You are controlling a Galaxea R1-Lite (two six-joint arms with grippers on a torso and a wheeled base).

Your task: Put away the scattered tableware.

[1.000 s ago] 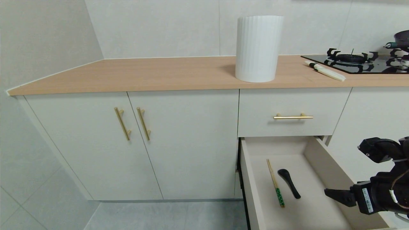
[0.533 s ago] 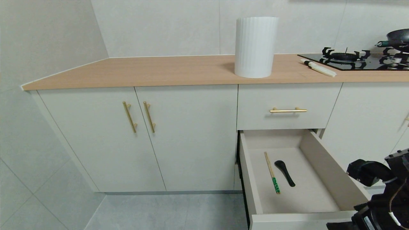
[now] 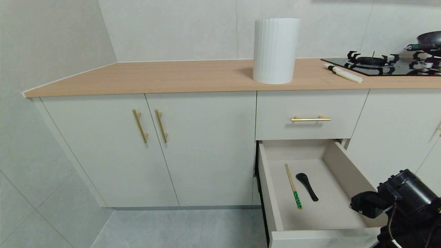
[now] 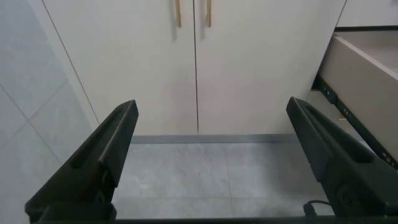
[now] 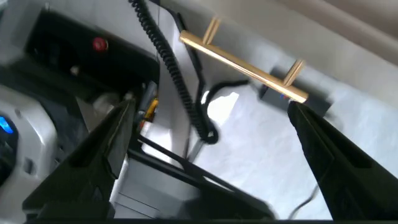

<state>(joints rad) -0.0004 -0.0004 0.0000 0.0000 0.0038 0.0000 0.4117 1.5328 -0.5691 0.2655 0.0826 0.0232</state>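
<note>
The lower drawer (image 3: 348, 172) stands pulled out. On its floor lie a pair of green-tipped chopsticks (image 3: 293, 186) and a black spoon (image 3: 307, 186), side by side and apart. A pale long utensil with a dark band (image 3: 342, 73) lies on the wooden counter (image 3: 172, 75) beside the stove. My right arm (image 3: 399, 196) is by the drawer's front right corner. The right gripper (image 5: 214, 162) is open and holds nothing, with the drawer's gold handle (image 5: 249, 68) in front of it. My left gripper (image 4: 211, 168) is open and holds nothing, low above the floor and facing the cabinet doors (image 4: 196, 56).
A tall white ribbed cylinder (image 3: 275, 51) stands on the counter above the drawers. A black gas stove (image 3: 382, 63) with a pan (image 3: 429, 39) is at the far right. The upper drawer (image 3: 310, 115) is closed. The open drawer's side (image 4: 367, 62) juts out beside the left gripper.
The head camera has pulled back from the cabinet. My right arm has swung from above the drawer's right side down to its front right corner. The chopsticks and spoon have stayed put.
</note>
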